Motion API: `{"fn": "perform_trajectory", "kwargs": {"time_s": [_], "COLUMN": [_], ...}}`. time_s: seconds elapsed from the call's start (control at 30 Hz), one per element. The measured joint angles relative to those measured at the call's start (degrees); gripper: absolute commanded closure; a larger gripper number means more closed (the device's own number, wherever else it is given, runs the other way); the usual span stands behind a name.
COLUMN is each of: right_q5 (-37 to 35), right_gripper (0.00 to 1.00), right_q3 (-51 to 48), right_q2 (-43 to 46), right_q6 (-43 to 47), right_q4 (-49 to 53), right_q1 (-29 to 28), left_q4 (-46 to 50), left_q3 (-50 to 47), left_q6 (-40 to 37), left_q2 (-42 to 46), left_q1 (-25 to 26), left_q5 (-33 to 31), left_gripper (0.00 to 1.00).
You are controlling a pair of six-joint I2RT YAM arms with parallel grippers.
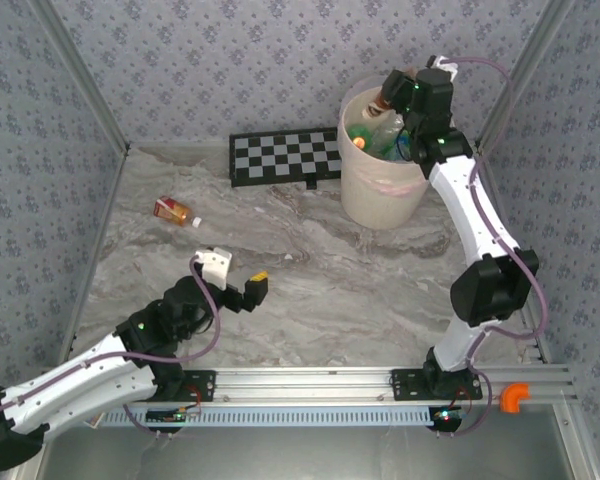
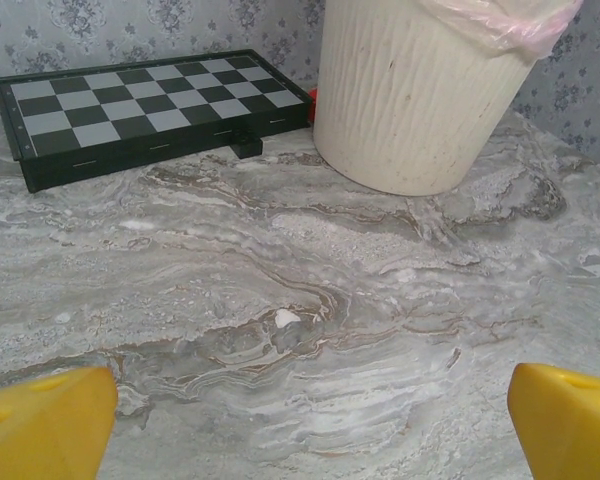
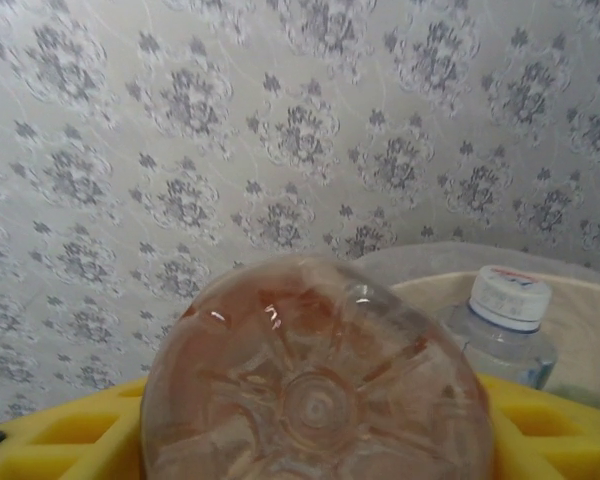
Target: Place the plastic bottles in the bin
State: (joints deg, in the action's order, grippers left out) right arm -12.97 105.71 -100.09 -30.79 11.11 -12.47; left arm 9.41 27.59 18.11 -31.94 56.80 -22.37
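My right gripper (image 1: 392,92) hangs over the bin (image 1: 380,200), a pale ribbed bucket at the back right. Its yellow fingers (image 3: 60,430) are opening around a clear, brownish plastic bottle (image 3: 315,390), whose base faces the wrist camera. Inside the bin lie green bottles (image 1: 365,132) and a clear bottle with a white cap (image 3: 505,320). One orange-labelled bottle (image 1: 172,210) lies on the marble table at the left. My left gripper (image 1: 238,277) hovers near the front left, wide open, with bare table between its yellow fingertips (image 2: 45,420). The bin (image 2: 420,100) stands far ahead of it.
A black-and-white checkerboard (image 1: 285,155) lies flat against the back wall, just left of the bin; it also lies at the upper left (image 2: 140,105) of the left wrist view. Patterned walls close in the table on three sides. A pink-tinted liner (image 2: 500,20) drapes over the bin's rim.
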Motion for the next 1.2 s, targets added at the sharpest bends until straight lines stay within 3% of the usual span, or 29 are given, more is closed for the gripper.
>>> {"fn": "perform_trajectory", "kwargs": {"time_s": [0.33, 0.57, 0.97, 1.2], "right_q5": [-2.08, -2.69, 0.35, 4.72], "right_gripper": [0.00, 0.00, 0.01, 0.01], "right_q3": [2.47, -0.24, -19.98, -32.22], "right_q2": [-2.01, 3.50, 23.67, 33.97], "right_q6": [1.95, 3.74, 5.01, 7.06], "right_q4": [6.32, 6.56, 0.70, -1.49], "right_q1": [-1.66, -1.66, -4.50, -7.69], "left_q4": [1.14, 1.03, 1.11, 2.78], "left_q3": [-0.04, -0.04, -0.02, 0.35], "left_q6": [0.02, 0.48, 3.43, 8.55], "left_q2": [1.14, -0.22, -5.84, -9.14], "left_q1": [0.00, 0.00, -0.46, -6.80], "left_q5": [-0.50, -1.09, -5.44, -7.08], "left_gripper": [0.00, 0.00, 0.00, 0.00]}}
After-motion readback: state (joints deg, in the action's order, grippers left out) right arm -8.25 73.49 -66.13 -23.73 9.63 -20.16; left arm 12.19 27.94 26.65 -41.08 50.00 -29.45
